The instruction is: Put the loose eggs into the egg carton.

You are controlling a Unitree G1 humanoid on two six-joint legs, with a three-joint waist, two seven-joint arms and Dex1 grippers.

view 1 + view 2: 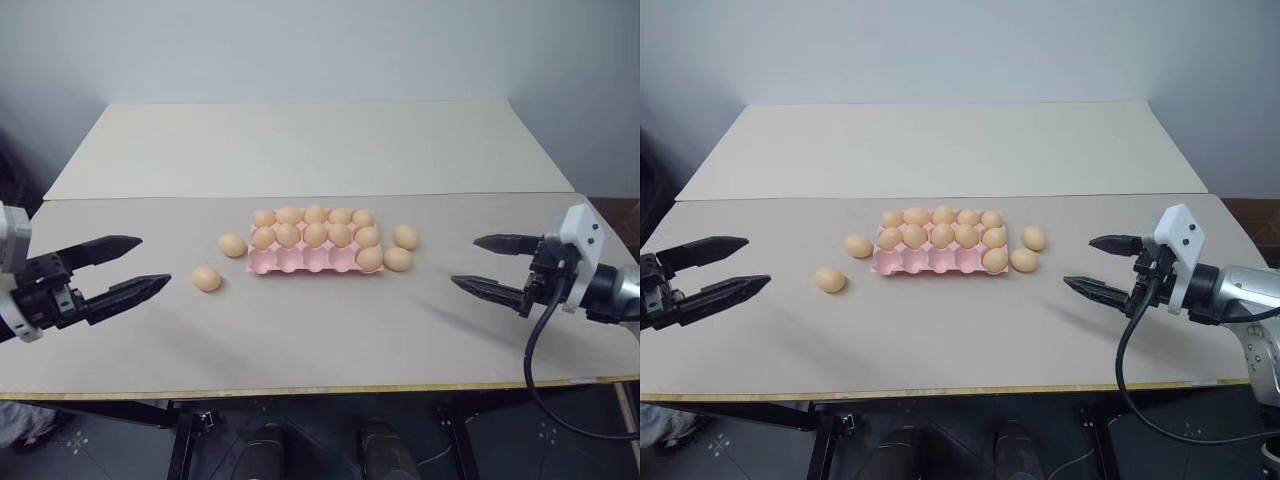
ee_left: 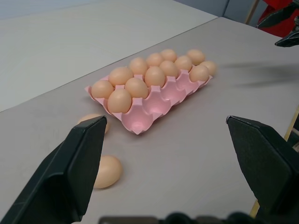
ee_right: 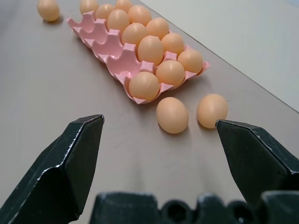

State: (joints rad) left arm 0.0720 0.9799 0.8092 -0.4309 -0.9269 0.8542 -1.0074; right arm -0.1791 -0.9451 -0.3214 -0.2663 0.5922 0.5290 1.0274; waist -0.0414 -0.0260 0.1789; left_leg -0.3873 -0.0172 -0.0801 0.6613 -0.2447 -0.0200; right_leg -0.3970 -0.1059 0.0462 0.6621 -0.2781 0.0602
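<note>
Our pale pink moulded egg carton (image 1: 300,260) sits mid-table with four near cups unfilled. Four loose tan eggs (image 1: 207,278) lie beside its ends. Our left gripper (image 1: 128,266) and right gripper (image 1: 478,262) gape wide, empty.

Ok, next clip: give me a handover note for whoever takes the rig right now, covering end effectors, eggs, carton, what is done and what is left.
Left end effector: open, holding nothing, hovering over the table's left side.
Right end effector: open, holding nothing, hovering over the right side.
Egg carton: mid-table. Its back and middle rows are full; the front row holds one egg in its rightmost cup, the other four cups are bare.
Loose eggs: two left of the carton, two by its right end, all on the table.
Done: no loose egg picked up yet.
Left: place all four in the bare front cups.
</note>
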